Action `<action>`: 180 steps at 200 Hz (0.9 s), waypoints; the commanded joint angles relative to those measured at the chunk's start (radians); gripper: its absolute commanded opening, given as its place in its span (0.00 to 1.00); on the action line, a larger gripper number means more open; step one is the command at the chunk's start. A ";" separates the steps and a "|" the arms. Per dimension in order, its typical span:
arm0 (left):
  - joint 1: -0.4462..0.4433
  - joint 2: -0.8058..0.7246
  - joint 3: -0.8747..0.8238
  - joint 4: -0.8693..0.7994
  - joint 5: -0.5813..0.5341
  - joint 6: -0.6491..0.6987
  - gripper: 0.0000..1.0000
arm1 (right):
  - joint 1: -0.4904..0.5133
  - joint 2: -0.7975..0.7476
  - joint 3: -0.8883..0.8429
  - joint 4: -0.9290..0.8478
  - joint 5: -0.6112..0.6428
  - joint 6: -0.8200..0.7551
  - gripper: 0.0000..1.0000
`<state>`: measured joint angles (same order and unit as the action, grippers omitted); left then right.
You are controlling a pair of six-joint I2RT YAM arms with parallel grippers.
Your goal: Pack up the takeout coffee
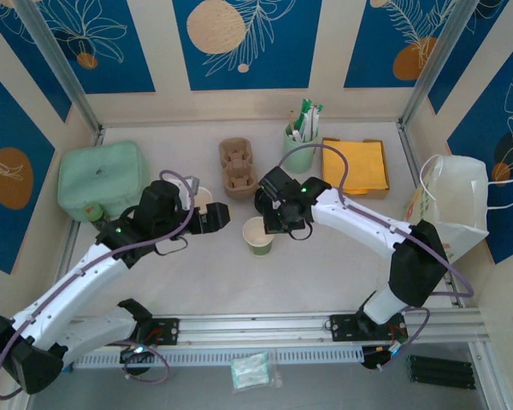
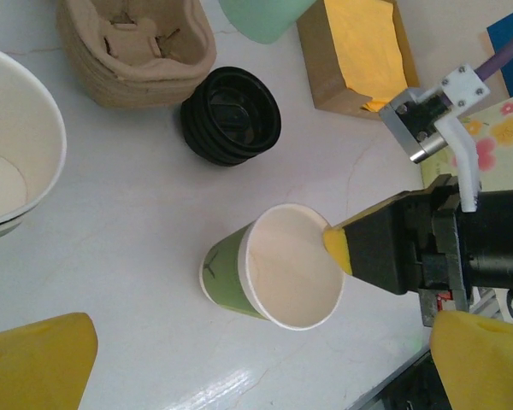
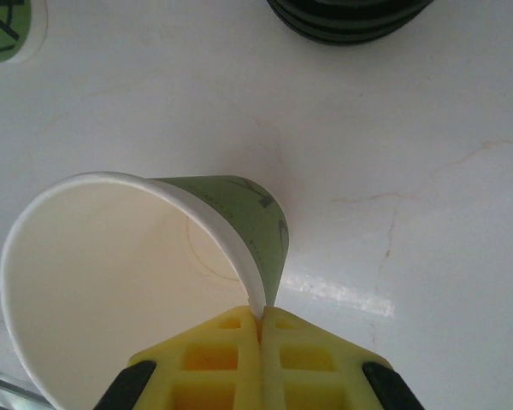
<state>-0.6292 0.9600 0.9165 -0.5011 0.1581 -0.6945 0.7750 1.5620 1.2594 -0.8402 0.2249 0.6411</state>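
The takeout coffee things are in view. A lidless green paper cup [image 1: 258,235] with a cream inside stands mid-table. My right gripper [image 3: 261,320] is shut on its rim, one finger inside and one outside the wall [image 3: 239,213]. The left wrist view has the same cup [image 2: 274,273] with the right fingertip [image 2: 335,248] on its rim. My left gripper [image 2: 256,376] hangs open just left of that cup, its yellow fingers [image 2: 34,359] wide apart with nothing between them. From above, the left gripper [image 1: 218,218] sits beside a stack of white-rimmed cups [image 1: 203,198].
A stack of black lids [image 2: 231,115] lies between the cup and a brown pulp carrier [image 1: 237,166]. Behind stand a mint holder with sticks [image 1: 299,145] and yellow napkins in a box [image 1: 355,166]. A white paper bag [image 1: 453,205] stands right, a green pouch [image 1: 103,179] left.
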 commanded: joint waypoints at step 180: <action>-0.040 0.019 -0.001 0.030 -0.038 -0.002 0.99 | -0.057 -0.053 0.005 0.055 -0.105 0.036 0.54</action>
<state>-0.6533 0.9813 0.9104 -0.4858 0.1287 -0.6991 0.7448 1.5757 1.2224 -0.7387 0.1410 0.6842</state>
